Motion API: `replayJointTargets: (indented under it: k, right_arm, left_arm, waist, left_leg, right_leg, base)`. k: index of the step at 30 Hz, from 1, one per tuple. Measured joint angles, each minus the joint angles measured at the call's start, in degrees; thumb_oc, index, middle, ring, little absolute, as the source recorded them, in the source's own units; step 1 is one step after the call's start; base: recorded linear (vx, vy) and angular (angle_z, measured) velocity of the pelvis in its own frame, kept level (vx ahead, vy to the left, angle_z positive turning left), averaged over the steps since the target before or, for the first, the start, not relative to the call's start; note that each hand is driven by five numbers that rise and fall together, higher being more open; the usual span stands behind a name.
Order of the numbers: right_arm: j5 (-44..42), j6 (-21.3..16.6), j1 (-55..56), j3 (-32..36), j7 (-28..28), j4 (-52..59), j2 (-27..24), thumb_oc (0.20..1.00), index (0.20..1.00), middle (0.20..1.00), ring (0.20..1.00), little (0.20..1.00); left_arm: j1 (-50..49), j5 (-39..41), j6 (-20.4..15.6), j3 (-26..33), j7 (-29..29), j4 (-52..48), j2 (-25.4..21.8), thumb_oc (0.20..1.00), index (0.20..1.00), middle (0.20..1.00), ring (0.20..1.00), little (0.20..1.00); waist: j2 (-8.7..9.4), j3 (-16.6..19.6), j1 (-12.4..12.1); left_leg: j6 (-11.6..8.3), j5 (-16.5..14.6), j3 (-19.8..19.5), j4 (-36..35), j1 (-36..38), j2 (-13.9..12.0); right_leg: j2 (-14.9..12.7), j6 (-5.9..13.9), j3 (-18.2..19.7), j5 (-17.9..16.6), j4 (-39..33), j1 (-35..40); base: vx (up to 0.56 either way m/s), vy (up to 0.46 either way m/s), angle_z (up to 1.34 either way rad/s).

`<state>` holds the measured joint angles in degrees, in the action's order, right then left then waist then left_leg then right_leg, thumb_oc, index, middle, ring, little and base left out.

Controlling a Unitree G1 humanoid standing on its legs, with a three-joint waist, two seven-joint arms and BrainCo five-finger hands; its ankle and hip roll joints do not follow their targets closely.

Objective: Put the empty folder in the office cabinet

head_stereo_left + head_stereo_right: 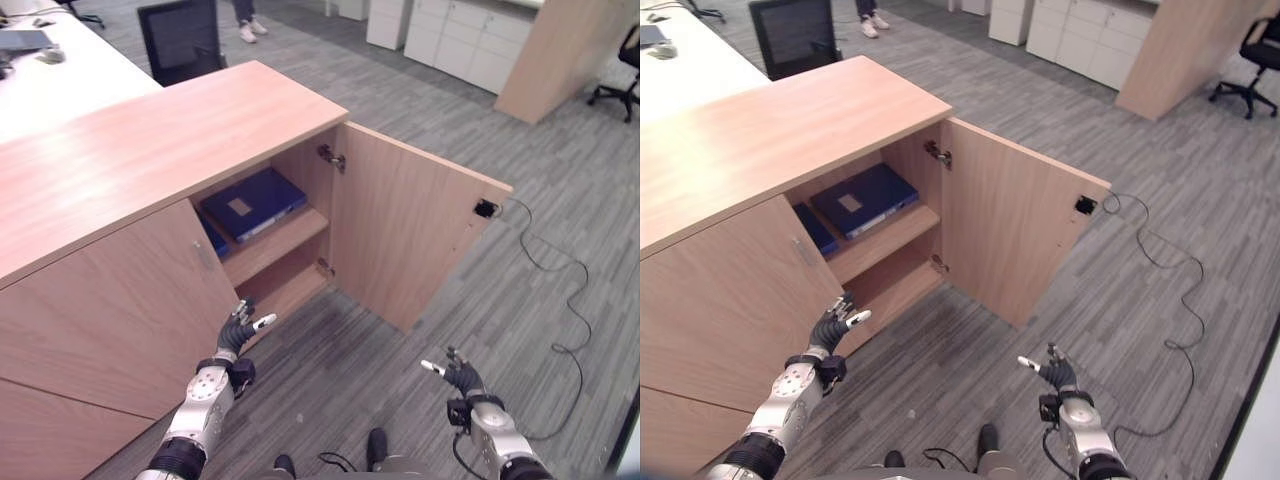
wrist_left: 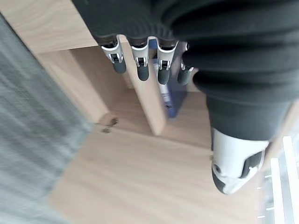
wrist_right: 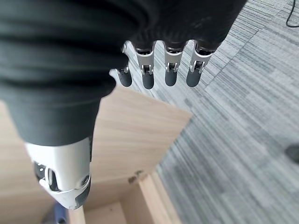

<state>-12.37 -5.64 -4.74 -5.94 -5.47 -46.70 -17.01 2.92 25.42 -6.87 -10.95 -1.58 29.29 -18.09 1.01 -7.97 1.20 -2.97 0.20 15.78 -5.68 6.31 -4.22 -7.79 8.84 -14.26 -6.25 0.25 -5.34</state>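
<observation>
A blue folder (image 1: 254, 203) lies flat on the upper shelf of the wooden office cabinet (image 1: 150, 140), with a second blue folder (image 1: 213, 240) tucked to its left. The cabinet's right door (image 1: 400, 225) stands swung wide open. My left hand (image 1: 238, 336) hovers low in front of the closed left door (image 1: 110, 310), near the opening's edge, fingers straight and empty. My right hand (image 1: 458, 378) hangs over the carpet below the open door, fingers relaxed, holding nothing. In the left wrist view, the blue folder (image 2: 170, 95) shows past my fingers (image 2: 140, 70).
A black office chair (image 1: 180, 38) stands behind the cabinet, beside a white desk (image 1: 50, 80). A person's legs (image 1: 246, 22) show at the far back. White cabinets (image 1: 460, 35) and another chair (image 1: 625, 70) stand far right. Grey carpet (image 1: 480, 300) lies around.
</observation>
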Motion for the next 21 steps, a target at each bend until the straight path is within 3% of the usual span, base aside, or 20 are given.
replayJointTargets:
  k: [2,5,10,11,13,14,16,17,20,21]
  right_arm:
    - [0.0,0.1,1.3,0.1,-0.8,0.0,-0.9,1.000,1.000,1.000,1.000,1.000]
    - [0.0,0.3,3.6,0.1,-0.9,-0.1,-1.8,1.000,1.000,1.000,1.000,1.000]
    - [0.0,1.1,3.9,0.9,-0.7,-0.5,-2.0,1.000,1.000,1.000,1.000,1.000]
    - [0.0,1.1,3.8,1.5,-0.7,-0.7,-2.1,1.000,1.000,1.000,1.000,1.000]
    - [0.0,0.9,3.8,2.2,-0.9,-0.5,-2.5,1.000,1.000,1.000,1.000,1.000]
    - [0.0,1.3,3.9,2.2,-0.9,-0.6,-2.9,1.000,1.000,1.000,1.000,1.000]
    - [0.0,1.3,3.8,2.3,-1.1,-0.5,-3.6,1.000,1.000,1.000,1.000,1.000]
    - [-0.1,1.3,3.7,2.2,-1.3,-0.5,-3.9,1.000,1.000,1.000,1.000,1.000]
    - [-0.1,1.5,3.7,2.2,-1.4,-0.6,-4.5,1.000,1.000,1.000,1.000,1.000]
    - [-0.1,1.4,3.4,2.2,-1.4,-0.6,-4.4,1.000,1.000,1.000,1.000,1.000]
  left_arm:
    - [-0.7,0.0,0.0,-0.2,1.1,0.4,0.9,1.000,1.000,1.000,1.000,1.000]
    - [-1.1,0.1,0.1,0.3,1.8,1.6,2.3,1.000,1.000,1.000,1.000,1.000]
    - [-2.6,2.7,0.8,2.5,2.2,3.5,4.2,1.000,1.000,1.000,1.000,1.000]
    - [-3.0,3.4,0.9,2.6,2.3,3.5,4.1,1.000,1.000,1.000,1.000,1.000]
    - [-2.9,3.6,1.6,3.2,2.2,3.9,4.4,1.000,1.000,1.000,1.000,1.000]
    - [-2.9,4.1,1.6,3.4,2.2,3.9,4.6,1.000,1.000,1.000,1.000,1.000]
    - [-3.3,4.7,1.7,3.7,2.2,4.0,5.5,1.000,1.000,1.000,1.000,1.000]
    - [-3.1,4.7,1.7,3.6,2.3,4.0,6.0,1.000,1.000,1.000,1.000,1.000]
    - [-1.9,4.7,1.7,2.7,2.5,4.1,6.7,1.000,1.000,1.000,1.000,1.000]
    - [-2.3,4.7,1.7,1.6,2.7,4.4,6.7,1.000,1.000,1.000,1.000,1.000]
  waist:
    - [-1.61,-0.7,2.1]
    - [-2.63,-1.0,2.5]
    - [-2.73,-0.7,2.4]
    - [-2.85,-0.8,2.3]
    - [-2.14,-0.8,1.6]
    - [-1.92,-1.0,1.2]
    - [-1.40,-1.2,1.5]
    - [-1.36,-1.2,1.4]
    - [-1.16,-1.3,1.4]
    - [-1.05,-1.0,1.0]
  left_leg:
    - [-0.74,0.6,-0.5,0.5,0.1,-1.0]
    - [-1.10,0.7,-0.7,0.6,1.4,-2.0]
    - [-1.62,0.8,-0.8,6.7,2.0,-3.5]
    - [-2.24,0.4,-1.1,9.9,1.1,-3.9]
    - [-3.15,0.5,-3.2,24.1,-5.2,-5.0]
    - [-5.04,2.0,-5.4,30.1,-7.7,-5.2]
    - [-6.30,4.5,-10.1,37.6,-11.2,-5.4]
    - [-5.79,4.0,-9.2,37.1,-11.7,-5.3]
    - [-5.52,3.8,-6.8,26.3,-12.0,-5.0]
    - [-5.62,3.9,-6.1,12.4,-9.8,-4.1]
  right_leg:
    - [1.1,-0.59,-0.8,0.4,-1.2,1.2]
    - [2.9,-2.17,-1.1,-0.7,-5.3,4.5]
    - [4.1,-4.71,0.7,1.2,-5.1,6.1]
    - [4.0,-5.19,0.8,2.3,-3.9,5.8]
    - [3.3,-6.50,1.5,3.4,-1.6,5.5]
    - [3.4,-8.29,2.5,4.1,-1.3,5.9]
    - [3.6,-10.74,3.8,4.9,-1.3,7.8]
    - [3.6,-10.85,4.3,5.0,-1.5,8.0]
    - [4.1,-10.89,4.7,5.0,-2.2,8.2]
    - [5.3,-10.05,5.5,4.4,-4.4,9.3]
  base:
    - [0.20,-0.233,0.09]
    - [0.14,-0.204,-0.01]
    - [0.10,-0.222,-0.26]
    - [-0.01,-0.128,-0.43]
    - [0.05,-0.159,-0.32]
    - [0.11,-0.098,-0.30]
    - [0.13,-0.006,-0.33]
    - [0.14,0.042,-0.27]
    - [0.22,0.106,-0.14]
    - [0.32,0.186,-0.25]
